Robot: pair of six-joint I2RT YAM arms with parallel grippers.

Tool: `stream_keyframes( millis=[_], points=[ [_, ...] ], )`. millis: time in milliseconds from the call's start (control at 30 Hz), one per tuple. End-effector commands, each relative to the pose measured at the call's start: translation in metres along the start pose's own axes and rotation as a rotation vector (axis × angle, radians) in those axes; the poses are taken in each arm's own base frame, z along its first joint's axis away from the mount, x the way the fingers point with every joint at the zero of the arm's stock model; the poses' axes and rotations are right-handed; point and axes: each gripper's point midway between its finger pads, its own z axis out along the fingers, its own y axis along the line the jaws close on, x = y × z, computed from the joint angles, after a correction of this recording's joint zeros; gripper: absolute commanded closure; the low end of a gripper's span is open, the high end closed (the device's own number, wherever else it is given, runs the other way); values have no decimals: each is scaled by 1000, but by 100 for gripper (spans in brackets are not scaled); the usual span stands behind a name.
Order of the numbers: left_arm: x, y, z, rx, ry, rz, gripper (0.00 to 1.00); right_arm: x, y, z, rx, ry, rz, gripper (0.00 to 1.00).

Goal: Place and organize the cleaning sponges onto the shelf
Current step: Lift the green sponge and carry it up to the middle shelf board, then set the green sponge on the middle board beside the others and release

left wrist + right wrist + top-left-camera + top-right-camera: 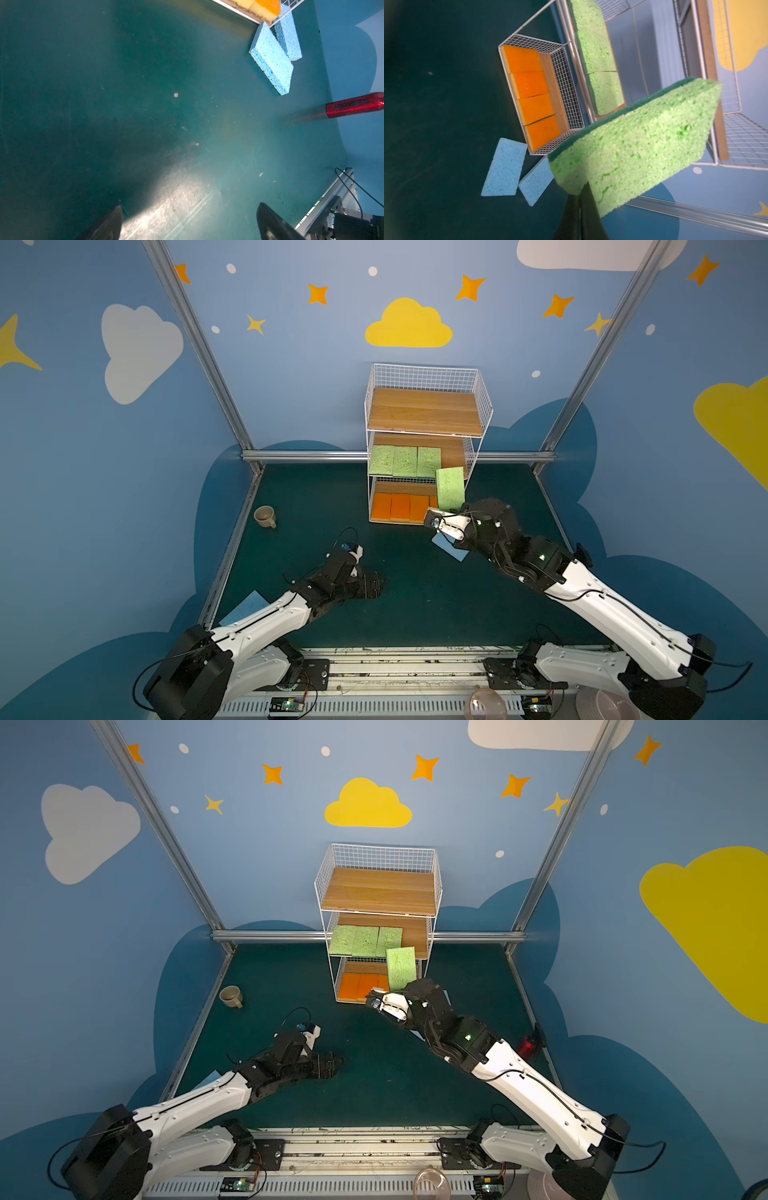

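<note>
Sponge (450, 488), green | long axis apparently upright, at shelf (424, 410) | right jaws grasping it | left jaws released

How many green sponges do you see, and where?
4 green sponges. Three lie side by side on the middle tier of the shelf: left, centre, right. The fourth green sponge is clamped in the right gripper, raised before that tier's right end. No others show.

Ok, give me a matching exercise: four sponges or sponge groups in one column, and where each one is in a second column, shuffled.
Things:
1. orange sponges
2. row of three green sponges
3. fourth green sponge
4. pair of blue sponges

Places:
A. on the table beside the shelf
B. bottom tier of the shelf
C. in the shut right gripper
D. middle tier of the shelf

Pairs: 1-B, 2-D, 3-C, 4-A
</note>
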Motion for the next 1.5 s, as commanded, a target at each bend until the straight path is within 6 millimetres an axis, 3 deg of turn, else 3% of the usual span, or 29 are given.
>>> stream_keyframes(
  millis=[0, 167, 500, 800, 1233, 1467],
  points=[
    [-3, -5, -1, 31, -17, 18, 0, -8, -25, 9, 88, -58, -30, 100],
    [-4, -5, -2, 33, -21, 30, 0, -4, -43, 21, 91, -73, 21, 100],
    [-4, -2, 1, 11, -19, 45, 0, 2, -49, 55, 75, -23, -5, 100],
    [-2, 4, 8, -16, -2, 36, 0, 28, -64, 79, 96, 86, 18, 100],
    [-5, 6, 6, -37, -12, 30, 0, 45, -66, 109, 83, 150, 54, 100],
    [-18, 6, -2, -47, -71, 31, 0, 53, -72, 122, 87, 178, 64, 100]
  ],
)
